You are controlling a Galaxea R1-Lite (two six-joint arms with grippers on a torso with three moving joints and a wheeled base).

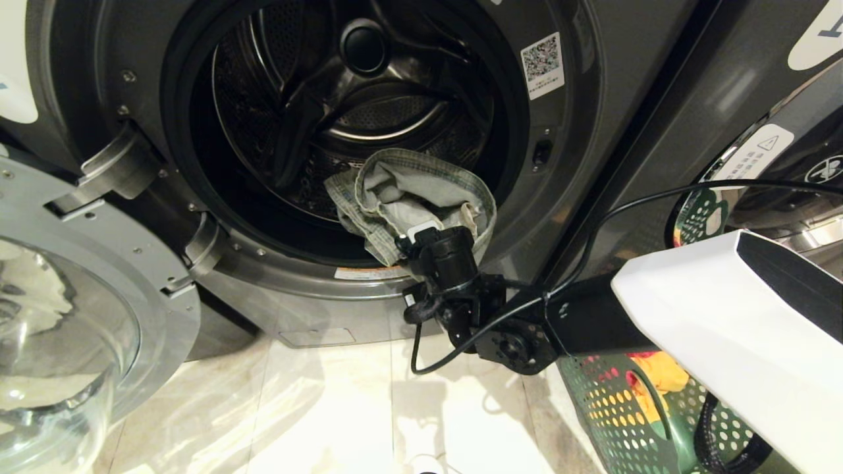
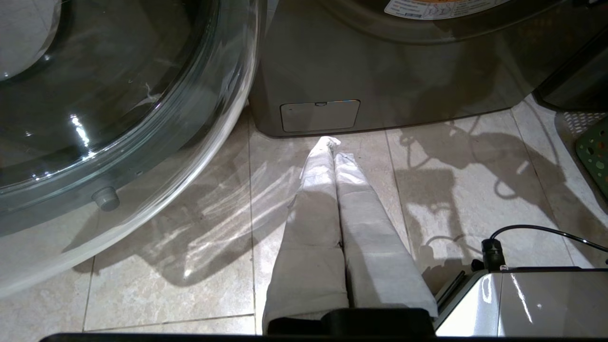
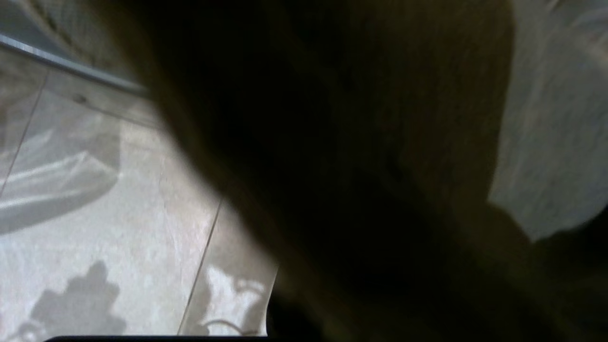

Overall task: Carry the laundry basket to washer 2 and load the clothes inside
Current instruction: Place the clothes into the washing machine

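Only the head view shows the right pincer [image 1: 421,238] closed on a checked grey-green garment [image 1: 408,194] at the open mouth of the dark grey washer [image 1: 593,131], the perforated green laundry basket [image 1: 625,408] standing on the floor under that arm, while the left wrist view shows the left pincer [image 2: 332,142] pressed shut, low over the tiled floor [image 2: 190,266].

garment [image 1: 408,197] hangs over washer [image 1: 593,131] door opening, basket [image 1: 625,408] on floor to its right.

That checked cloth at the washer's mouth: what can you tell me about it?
The checked garment is soft, crumpled fabric, pale green-grey with a fine plaid and a plain lining showing. It hangs bunched at the lower edge of the open washer, partly in the drum. The right gripper is shut on its lower part.
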